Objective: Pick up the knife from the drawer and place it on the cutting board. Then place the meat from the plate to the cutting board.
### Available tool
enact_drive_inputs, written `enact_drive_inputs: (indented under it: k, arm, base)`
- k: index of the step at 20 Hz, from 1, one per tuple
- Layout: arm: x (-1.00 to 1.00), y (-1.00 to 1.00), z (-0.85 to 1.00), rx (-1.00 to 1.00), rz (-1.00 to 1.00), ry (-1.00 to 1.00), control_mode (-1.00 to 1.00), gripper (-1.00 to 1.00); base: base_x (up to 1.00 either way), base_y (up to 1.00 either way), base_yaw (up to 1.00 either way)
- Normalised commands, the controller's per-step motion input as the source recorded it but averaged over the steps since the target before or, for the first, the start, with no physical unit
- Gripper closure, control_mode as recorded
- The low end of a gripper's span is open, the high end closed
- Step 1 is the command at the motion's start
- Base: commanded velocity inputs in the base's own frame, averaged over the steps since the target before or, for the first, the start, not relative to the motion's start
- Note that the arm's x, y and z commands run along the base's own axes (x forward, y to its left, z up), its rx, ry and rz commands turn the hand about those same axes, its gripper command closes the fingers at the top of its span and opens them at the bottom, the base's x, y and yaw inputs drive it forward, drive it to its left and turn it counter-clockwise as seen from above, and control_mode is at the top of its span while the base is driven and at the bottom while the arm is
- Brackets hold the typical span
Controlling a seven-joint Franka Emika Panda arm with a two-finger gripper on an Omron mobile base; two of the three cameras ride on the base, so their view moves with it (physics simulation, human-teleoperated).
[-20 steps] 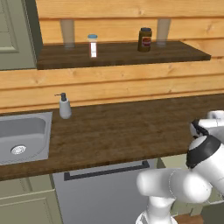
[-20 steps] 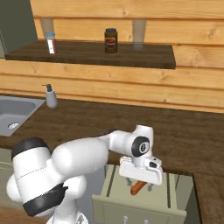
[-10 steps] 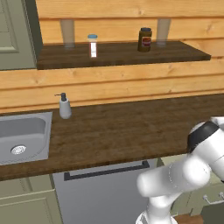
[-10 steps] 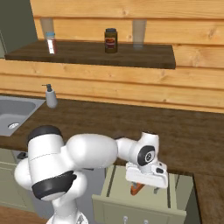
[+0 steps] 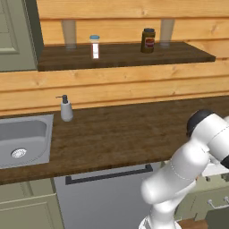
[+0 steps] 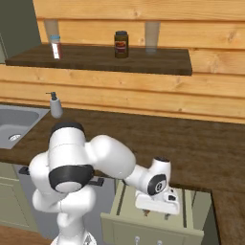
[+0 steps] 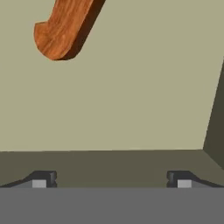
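Hand view: my pincer [image 7: 111, 179] is spread wide, tips far apart with nothing between them, aimed down at the olive floor of the drawer [image 7: 131, 109]. Knife [image 7: 63, 28]: only the reddish-brown wooden handle end shows, lying on the drawer floor up-left of my tips, well apart from both; blade runs out of frame. Drawer side wall sits at the right edge.

Right base view: my hand is down inside the open drawer [image 6: 143, 225], which is pulled out from under the front edge of the dark wooden desk [image 6: 201, 148]. Sink [image 6: 14, 122] is set into the desk's left end, soap dispenser [image 6: 55, 105] near the back edge beside it. Wall shelf [image 6: 95, 57] above carries a dark jar [image 6: 121, 44] and a small white bottle [image 6: 56, 46].
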Motion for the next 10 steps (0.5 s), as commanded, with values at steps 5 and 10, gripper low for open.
enact_drive_inputs:
  k: [5,10]
  arm:
    - [-0.04,0.09,-0.51,0.04,0.06,0.0,-1.0,-1.0]
    - [-0.62,0.0,-0.12,0.03,0.01,0.0,-1.0,-1.0]
  base:
    - [0.0,0.0,0.0]
    - [0.0,0.0,0.0]
